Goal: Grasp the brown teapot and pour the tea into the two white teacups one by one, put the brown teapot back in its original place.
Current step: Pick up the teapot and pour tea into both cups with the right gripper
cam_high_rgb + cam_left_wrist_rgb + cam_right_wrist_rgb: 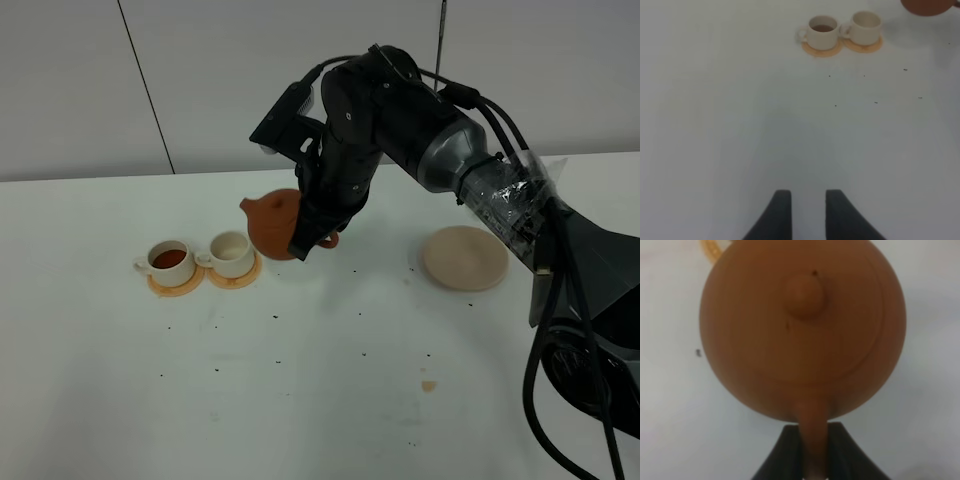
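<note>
Clamping the brown teapot [805,330] by its handle with the right gripper [812,442], jaws pinched tight, just beside the empty teacup [231,253], spout toward it. Beyond that cup, close by: the tea-filled teacup [170,262]. Well apart from that cup, on the teapot's side: the pale saucer [466,258]. With left gripper [805,205] slightly parted, holding nothing.

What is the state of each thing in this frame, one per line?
brown teapot: lid on, held off the table
right gripper: shut on teapot handle
left gripper: open, empty
left teacup: holds tea
right teacup: looks empty
beige saucer: bare
</note>
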Motion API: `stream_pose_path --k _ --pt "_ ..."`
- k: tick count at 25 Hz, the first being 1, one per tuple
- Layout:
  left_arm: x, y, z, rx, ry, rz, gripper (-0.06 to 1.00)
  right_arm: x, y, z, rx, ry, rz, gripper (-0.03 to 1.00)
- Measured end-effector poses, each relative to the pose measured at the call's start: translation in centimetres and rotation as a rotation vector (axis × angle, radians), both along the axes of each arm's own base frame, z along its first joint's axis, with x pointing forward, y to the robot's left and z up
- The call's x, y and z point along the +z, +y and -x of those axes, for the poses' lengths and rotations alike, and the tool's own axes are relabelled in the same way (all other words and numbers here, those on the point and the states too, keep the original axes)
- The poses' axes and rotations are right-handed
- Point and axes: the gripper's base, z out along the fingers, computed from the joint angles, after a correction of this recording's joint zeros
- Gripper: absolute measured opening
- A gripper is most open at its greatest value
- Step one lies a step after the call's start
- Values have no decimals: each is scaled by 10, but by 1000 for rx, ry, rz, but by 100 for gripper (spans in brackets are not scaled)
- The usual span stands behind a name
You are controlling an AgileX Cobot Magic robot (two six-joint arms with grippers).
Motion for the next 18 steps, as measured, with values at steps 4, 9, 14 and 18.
stream_pose_path --k 4,9,14,18 --pt "0 0 0 0 0 0 24 -5 1 2 12 17 4 10" --pt "0 0 0 0 0 0 24 -5 5 5 29 19 5 10" --pt "0 0 0 0 0 0 24 -10 8 6 47 28 5 10" --pt "0 0 0 0 0 0 24 -17 10 6 57 49 0 10"
